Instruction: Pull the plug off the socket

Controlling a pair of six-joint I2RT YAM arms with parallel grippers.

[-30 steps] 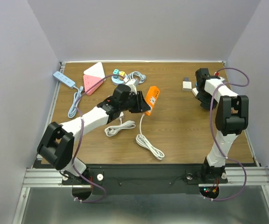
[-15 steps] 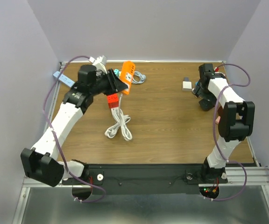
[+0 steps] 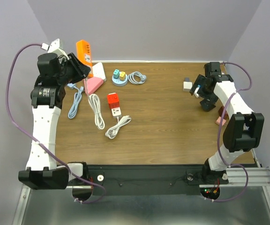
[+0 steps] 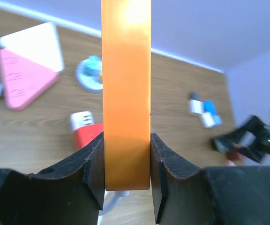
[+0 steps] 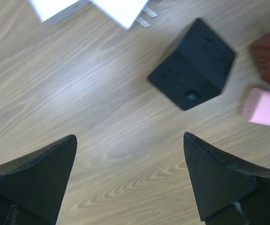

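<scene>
My left gripper (image 3: 74, 65) is raised high at the far left corner and is shut on an orange socket strip (image 3: 83, 50). In the left wrist view the strip (image 4: 126, 93) stands upright between the black fingers (image 4: 93, 173), with a white cord (image 4: 110, 202) leaving its lower end. That cord (image 3: 96, 110) lies on the table below. A red socket block with a white plug (image 3: 113, 104) lies mid-table with its coiled white cable (image 3: 117, 126); it also shows in the left wrist view (image 4: 85, 132). My right gripper (image 3: 201, 90) is open and empty over bare wood (image 5: 130, 178).
A pink-and-white triangular block (image 3: 93, 79), a blue cable (image 3: 75, 101), a round blue base with small plugs (image 3: 120, 77) and a white coil (image 3: 137, 77) sit at the back left. Near the right gripper are a white adapter (image 3: 187, 86), a black cube (image 5: 191, 70) and a pink block (image 5: 264, 108).
My left arm has swung from mid-table up to the far left corner, carrying the orange strip and dragging its white cord left. The right gripper shifted slightly.
</scene>
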